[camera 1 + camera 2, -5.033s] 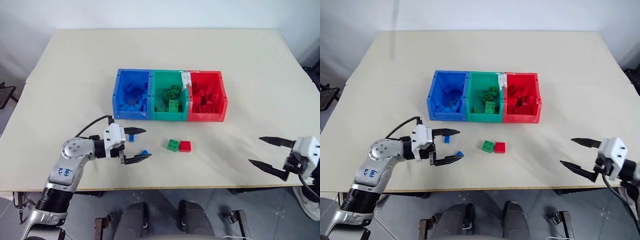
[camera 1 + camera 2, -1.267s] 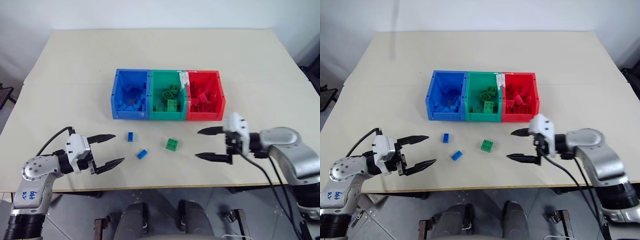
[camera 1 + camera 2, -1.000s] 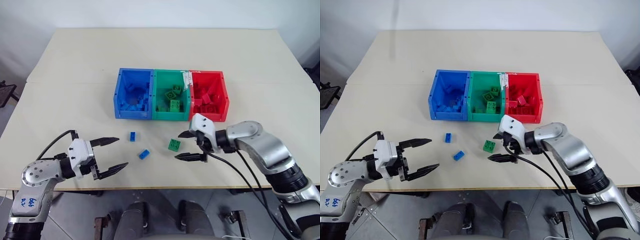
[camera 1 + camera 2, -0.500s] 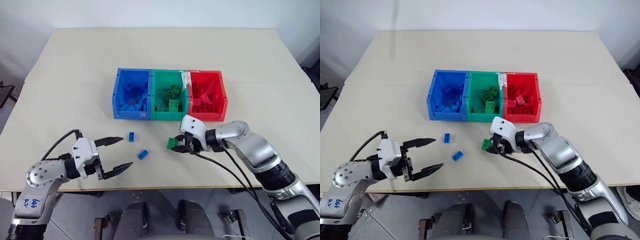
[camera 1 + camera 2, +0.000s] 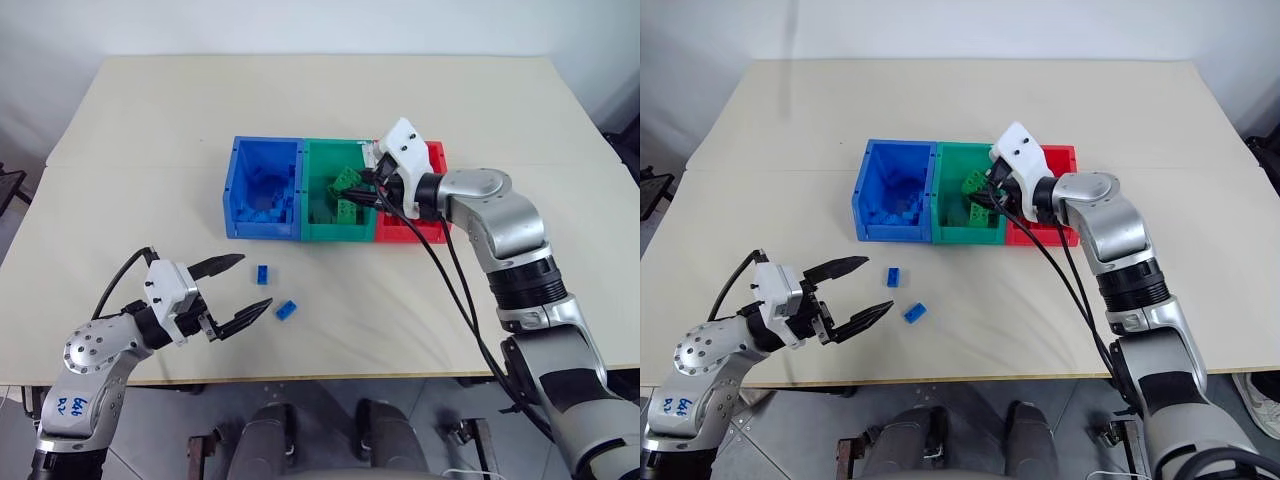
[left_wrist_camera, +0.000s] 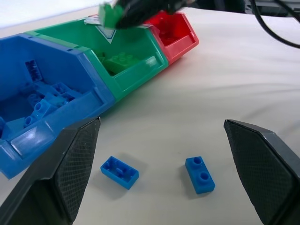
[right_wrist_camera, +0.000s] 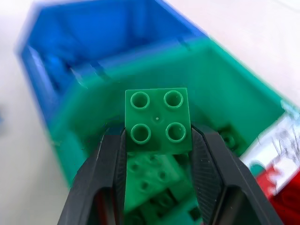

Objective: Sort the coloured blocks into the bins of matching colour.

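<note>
Holding wide, left claw (image 5: 232,289): my two black fingers are spread apart and empty, low over the front of the surface (image 5: 130,160).
Loose blue blocks: one narrow blue block (image 5: 263,272) and a second blue block (image 5: 287,309) lie on the surface just beside that claw, in front of the bins and apart from each other.
Blue bin (image 5: 263,188): leftmost of three joined bins, blue bricks inside.
Green bin (image 5: 337,205): the middle one, with green bricks in it.
Green block (image 7: 158,121): squarish, four studs, pinched between my right claw's fingers above the green bin.
Right claw (image 5: 366,187): closed on the green block, reaching in over the bins.
Red bin (image 5: 437,160): rightmost, partly behind my right arm.
</note>
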### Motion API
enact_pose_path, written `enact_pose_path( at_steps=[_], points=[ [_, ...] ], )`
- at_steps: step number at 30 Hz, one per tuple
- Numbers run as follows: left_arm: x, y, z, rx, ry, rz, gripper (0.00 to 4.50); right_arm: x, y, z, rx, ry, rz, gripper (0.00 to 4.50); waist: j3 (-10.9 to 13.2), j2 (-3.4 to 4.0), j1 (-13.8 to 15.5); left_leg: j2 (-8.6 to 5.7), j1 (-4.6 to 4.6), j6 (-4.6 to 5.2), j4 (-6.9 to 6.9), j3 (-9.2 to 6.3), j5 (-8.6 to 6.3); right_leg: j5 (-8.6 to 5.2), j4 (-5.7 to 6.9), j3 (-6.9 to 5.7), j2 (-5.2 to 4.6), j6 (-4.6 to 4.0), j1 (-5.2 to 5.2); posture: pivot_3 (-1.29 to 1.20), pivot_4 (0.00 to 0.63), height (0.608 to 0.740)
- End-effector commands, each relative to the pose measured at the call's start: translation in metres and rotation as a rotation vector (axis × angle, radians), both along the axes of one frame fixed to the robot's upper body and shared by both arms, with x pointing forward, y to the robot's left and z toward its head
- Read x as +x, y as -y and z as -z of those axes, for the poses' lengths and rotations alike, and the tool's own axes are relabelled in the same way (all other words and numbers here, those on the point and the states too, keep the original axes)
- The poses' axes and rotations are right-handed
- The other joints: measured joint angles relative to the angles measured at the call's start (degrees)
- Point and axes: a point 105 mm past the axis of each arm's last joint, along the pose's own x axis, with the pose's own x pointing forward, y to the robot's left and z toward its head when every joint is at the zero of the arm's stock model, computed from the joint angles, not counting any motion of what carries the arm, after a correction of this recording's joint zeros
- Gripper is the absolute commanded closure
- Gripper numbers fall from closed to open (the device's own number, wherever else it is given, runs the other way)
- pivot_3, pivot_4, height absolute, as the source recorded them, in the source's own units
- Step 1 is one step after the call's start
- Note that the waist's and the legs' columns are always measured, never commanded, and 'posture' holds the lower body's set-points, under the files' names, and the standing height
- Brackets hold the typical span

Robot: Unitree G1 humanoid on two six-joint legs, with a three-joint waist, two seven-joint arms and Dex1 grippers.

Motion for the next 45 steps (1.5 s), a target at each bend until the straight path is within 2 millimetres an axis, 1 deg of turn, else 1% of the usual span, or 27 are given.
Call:
enact_pose_path(
  at_steps=[1, 3, 4, 5, 7, 9, 12, 15, 17, 20, 23, 25, 26, 27, 29, 30, 32, 33, 34, 35, 37, 43, 45],
  points=[
    [-0.005, -0.001, -0.008, 0.003, 0.039, -0.011, 0.00, 0.003, -0.005, -0.023, 0.022, 0.115, -0.019, 1.34, 0.00, 0.00, -0.43, 0.00, 0.00, 0.00, -0.01, -0.01, 0.00, 0.00, 0.01, -0.01, 0.00, 0.00, 0.00, 0.00, 0.150, 0.740],
    [-0.006, -0.003, -0.006, 0.009, 0.033, -0.024, 0.00, 0.001, -0.003, -0.029, 0.046, 0.148, -0.035, 0.63, 0.00, 0.00, -0.61, 0.01, 0.00, 0.00, -0.02, -0.01, 0.00, 0.00, 0.00, -0.03, 0.01, 0.00, 0.00, 0.00, 0.150, 0.740],
    [-0.006, -0.004, -0.006, 0.007, 0.027, -0.032, 0.00, -0.002, -0.002, -0.033, 0.065, 0.165, -0.057, 0.29, 0.00, 0.00, -0.62, 0.02, 0.00, 0.00, -0.02, -0.01, 0.00, 0.00, 0.00, -0.03, 0.01, 0.00, 0.00, 0.00, 0.150, 0.740],
    [-0.006, -0.005, -0.006, -0.006, 0.021, -0.041, 0.00, -0.010, 0.001, -0.035, 0.087, 0.183, -0.108, 0.02, 0.00, 0.00, -0.61, 0.02, 0.00, 0.00, -0.02, -0.01, 0.00, 0.00, 0.00, -0.03, 0.01, 0.00, 0.00, 0.00, 0.150, 0.740],
    [-0.006, -0.008, -0.006, -0.016, 0.014, -0.045, 0.00, -0.031, 0.005, -0.033, 0.106, 0.196, -0.247, 0.02, 0.00, 0.00, -0.47, 0.04, 0.00, 0.00, -0.03, -0.01, 0.00, 0.00, -0.02, -0.03, 0.02, 0.00, 0.01, 0.00, 0.150, 0.740],
    [-0.007, -0.012, -0.005, -0.007, 0.008, -0.045, 0.00, -0.058, 0.013, -0.023, 0.094, 0.196, -0.399, 0.02, 0.00, 0.00, -0.11, 0.03, 0.00, 0.00, -0.03, -0.09, 0.00, 0.00, -0.04, -0.09, 0.02, 0.01, 0.05, 0.00, 0.150, 0.740],
    [-0.006, -0.024, -0.004, 0.007, -0.002, -0.055, 0.00, -0.087, 0.035, -0.003, 0.060, 0.172, -0.519, 0.02, 0.00, -0.01, 0.24, 0.01, 0.01, 0.05, -0.03, -0.08, -0.04, 0.03, -0.18, -0.12, 0.02, 0.06, 0.14, 0.00, 0.150, 0.740],
    [-0.009, -0.039, 0.003, 0.047, -0.044, -0.046, 0.00, -0.110, 0.056, 0.012, 0.084, 0.161, -0.614, 0.02, 0.00, 0.00, 0.56, 0.03, 0.03, 0.06, 0.00, -0.03, -0.05, 0.03, -0.21, -0.13, 0.02, 0.07, 0.15, 0.00, 0.150, 0.740],
    [-0.012, -0.055, 0.011, 0.093, -0.076, -0.058, 0.00, -0.119, 0.068, 0.019, 0.111, 0.162, -0.612, 0.02, 0.00, 0.00, 0.43, 0.03, 0.07, 0.05, 0.00, 0.06, -0.04, 0.03, -0.25, -0.12, 0.04, 0.06, 0.16, 0.00, 0.150, 0.740],
    [-0.018, -0.082, 0.019, 0.169, -0.106, -0.108, 0.00, -0.125, 0.089, 0.032, 0.145, 0.085, -0.561, 0.02, 0.00, 0.00, -0.03, 0.10, 0.13, 0.04, 0.00, 0.12, -0.03, 0.02, -0.22, -0.10, 0.04, 0.04, 0.16, 0.00, 0.150, 0.740],
    [-0.024, -0.097, 0.020, 0.218, -0.102, -0.126, 0.00, -0.129, 0.100, 0.038, 0.136, 0.078, -0.538, 0.02, 0.01, 0.00, -0.12, 0.11, 0.13, 0.04, 0.00, 0.11, -0.04, 0.02, -0.25, -0.09, 0.02, 0.02, 0.15, 0.00, 0.150, 0.740],
    [-0.028, -0.101, 0.019, 0.234, -0.109, -0.121, 0.00, -0.132, 0.102, 0.039, 0.132, 0.075, -0.532, 0.02, 0.01, 0.00, -0.22, 0.13, 0.13, 0.03, 0.00, 0.11, -0.05, 0.02, -0.25, -0.08, 0.01, 0.02, 0.15, 0.00, 0.150, 0.740],
    [-0.030, -0.100, 0.020, 0.238, -0.125, -0.109, 0.00, -0.134, 0.103, 0.041, 0.120, 0.077, -0.537, 0.02, 0.01, 0.01, -0.30, 0.13, 0.13, 0.02, 0.00, 0.11, -0.05, 0.03, -0.25, -0.08, 0.00, 0.01, 0.15, 0.00, 0.150, 0.740],
    [-0.032, -0.095, 0.022, 0.243, -0.135, -0.086, 0.00, -0.135, 0.104, 0.043, 0.103, 0.077, -0.542, 0.02, 0.01, 0.01, -0.37, 0.14, 0.13, 0.01, 0.00, 0.11, -0.06, 0.04, -0.25, -0.08, -0.01, 0.00, 0.15, 0.00, 0.150, 0.740],
    [-0.033, -0.074, 0.023, 0.237, -0.166, -0.043, 0.00, -0.138, 0.105, 0.048, 0.090, 0.075, -0.545, 0.02, 0.01, 0.00, -0.33, 0.15, 0.13, 0.00, -0.02, 0.10, -0.08, 0.04, -0.25, -0.08, -0.01, 0.00, 0.15, 0.00, 0.150, 0.740],
    [-0.032, -0.067, 0.023, 0.236, -0.173, -0.034, 0.00, -0.138, 0.105, 0.049, 0.088, 0.077, -0.545, 0.02, 0.01, 0.00, -0.22, 0.15, 0.12, 0.01, -0.02, 0.09, -0.10, 0.04, -0.25, -0.08, -0.02, 0.00, 0.15, 0.00, 0.150, 0.740],
    [-0.032, -0.041, 0.024, 0.231, -0.212, 0.013, 0.00, -0.140, 0.105, 0.050, 0.077, 0.074, -0.552, 0.02, 0.01, 0.01, -0.06, 0.11, 0.12, 0.02, -0.01, 0.08, -0.11, 0.04, -0.25, -0.07, -0.05, 0.01, 0.17, 0.00, 0.150, 0.740],
    [-0.032, -0.031, 0.027, 0.243, -0.240, 0.016, 0.00, -0.141, 0.104, 0.051, 0.074, 0.074, -0.554, 0.02, 0.01, 0.01, 0.08, 0.11, 0.13, 0.02, -0.01, 0.08, -0.11, 0.05, -0.25, -0.06, -0.05, 0.01, 0.18, 0.00, 0.150, 0.740],
    [-0.033, -0.025, 0.028, 0.254, -0.260, 0.013, 0.00, -0.141, 0.104, 0.051, 0.073, 0.075, -0.555, 0.02, 0.01, 0.01, 0.16, 0.11, 0.14, 0.02, 0.01, 0.07, -0.11, 0.05, -0.23, -0.05, -0.05, 0.02, 0.19, 0.00, 0.150, 0.740],
    [-0.032, -0.013, 0.026, 0.234, -0.277, 0.032, 0.00, -0.142, 0.104, 0.052, 0.072, 0.077, -0.556, 0.02, 0.01, 0.01, 0.33, 0.11, 0.14, 0.02, 0.01, 0.07, -0.11, 0.05, -0.22, -0.04, -0.05, 0.01, 0.19, 0.00, 0.150, 0.740],
    [-0.029, 0.001, 0.029, 0.261, -0.330, 0.014, 0.00, -0.144, 0.102, 0.052, 0.072, 0.080, -0.566, 0.02, 0.01, 0.01, 0.70, 0.12, 0.16, 0.01, 0.01, 0.07, -0.10, 0.05, -0.18, -0.04, -0.03, 0.01, 0.18, 0.00, 0.150, 0.740],
    [-0.020, 0.029, 0.031, 0.309, -0.428, -0.080, 0.00, -0.150, 0.094, 0.049, 0.077, 0.100, -0.598, 0.02, 0.01, 0.01, 1.02, 0.09, 0.18, 0.00, 0.04, 0.07, -0.05, 0.05, -0.12, 0.02, 0.00, 0.01, 0.19, 0.00, 0.150, 0.740],
    [-0.015, 0.034, 0.033, 0.330, -0.455, -0.112, 0.00, -0.153, 0.090, 0.050, 0.076, 0.096, -0.619, 0.02, 0.01, 0.01, 1.12, 0.08, 0.18, 0.00, 0.06, 0.05, -0.04, 0.05, -0.10, 0.02, 0.00, 0.01, 0.20, 0.00, 0.150, 0.740]
  ],
)
